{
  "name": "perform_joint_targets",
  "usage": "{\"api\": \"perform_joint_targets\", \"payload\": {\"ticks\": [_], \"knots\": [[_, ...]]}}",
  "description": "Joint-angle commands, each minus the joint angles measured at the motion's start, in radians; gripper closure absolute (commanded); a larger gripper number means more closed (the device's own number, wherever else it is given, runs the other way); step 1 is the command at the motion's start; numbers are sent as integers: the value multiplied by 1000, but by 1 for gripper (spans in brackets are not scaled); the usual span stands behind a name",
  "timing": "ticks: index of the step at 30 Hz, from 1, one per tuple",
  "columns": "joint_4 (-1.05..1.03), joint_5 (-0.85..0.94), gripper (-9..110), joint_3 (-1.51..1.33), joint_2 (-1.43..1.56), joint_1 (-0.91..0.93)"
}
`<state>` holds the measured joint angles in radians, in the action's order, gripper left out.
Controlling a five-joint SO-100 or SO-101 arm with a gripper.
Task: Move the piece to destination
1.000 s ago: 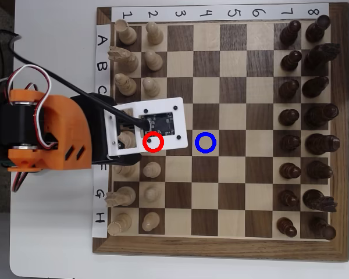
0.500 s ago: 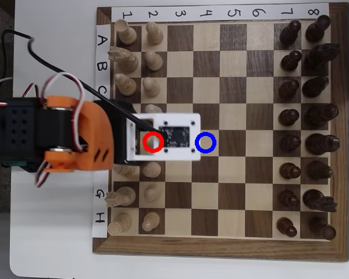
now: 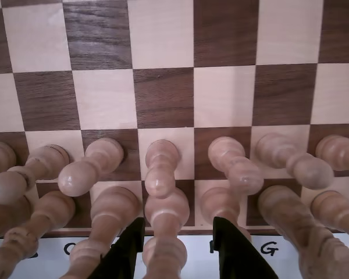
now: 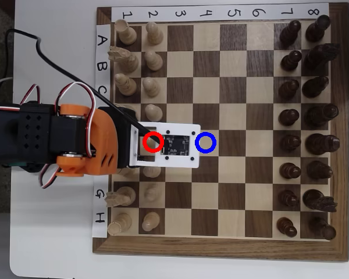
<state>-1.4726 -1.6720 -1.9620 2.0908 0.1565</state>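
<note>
Jaws (image 3: 177, 247) parted, straddling a tall pale back-row piece (image 3: 164, 232); pawn (image 3: 161, 168) just ahead, ungripped; blue-ringed square (image 4: 205, 142) bare.

Even, bright light in the overhead view, shadows faint. The wrist view is softer: pieces along the bottom edge blur and splay outward.

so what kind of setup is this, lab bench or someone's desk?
Probably a hobby or lab tabletop rig for robot chess. A wooden chessboard with paper row and column labels sits on a white table, pale and dark pieces in starting ranks, and an orange 3D-printed arm with exposed servo wires reaches over it.
</note>
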Motion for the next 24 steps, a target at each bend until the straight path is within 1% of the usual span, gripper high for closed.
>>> {"api": "perform_joint_targets", "payload": {"ticks": [1, 24], "knots": [[20, 6, 87, -26, 43, -9], [133, 44, 84, -126, 52, -67]]}}
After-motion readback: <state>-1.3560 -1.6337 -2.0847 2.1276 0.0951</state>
